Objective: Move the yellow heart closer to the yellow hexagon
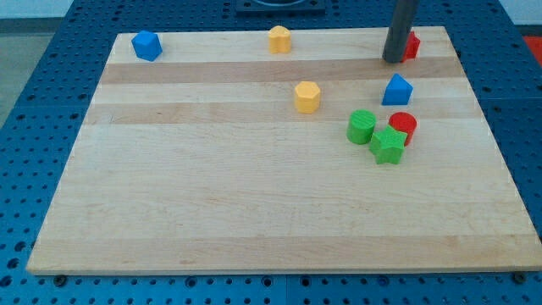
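Pale striped wooden board (pixel 212 195); two yellow blocks (pixel 307 97), two blue, two green, two red; dark grey rod (pixel 400 30).

arm: rod upright, near vert. | my tip (pixel 394 60) — down at view's top right, on board surface

Board (pixel 212 195) — pale wood, smooth, matt.

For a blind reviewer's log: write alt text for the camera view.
A dark rod's tip rests near the top right of a wooden board, touching a partly hidden red block. Two yellow blocks sit apart, one at the top edge, one mid-board. Blue blocks lie top left and right, above a cluster of green cylinder, red cylinder, green block.
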You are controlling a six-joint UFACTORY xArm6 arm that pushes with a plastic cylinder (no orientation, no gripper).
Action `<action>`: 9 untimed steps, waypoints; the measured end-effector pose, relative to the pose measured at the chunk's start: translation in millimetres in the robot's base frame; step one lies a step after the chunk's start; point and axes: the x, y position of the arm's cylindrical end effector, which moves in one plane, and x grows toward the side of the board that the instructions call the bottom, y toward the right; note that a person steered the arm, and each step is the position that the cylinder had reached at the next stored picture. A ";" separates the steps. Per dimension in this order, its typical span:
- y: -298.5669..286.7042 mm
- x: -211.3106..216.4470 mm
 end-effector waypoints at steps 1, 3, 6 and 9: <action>7.4 -2.5; 11.1 -6.6; -14.8 7.6; -8.9 49.6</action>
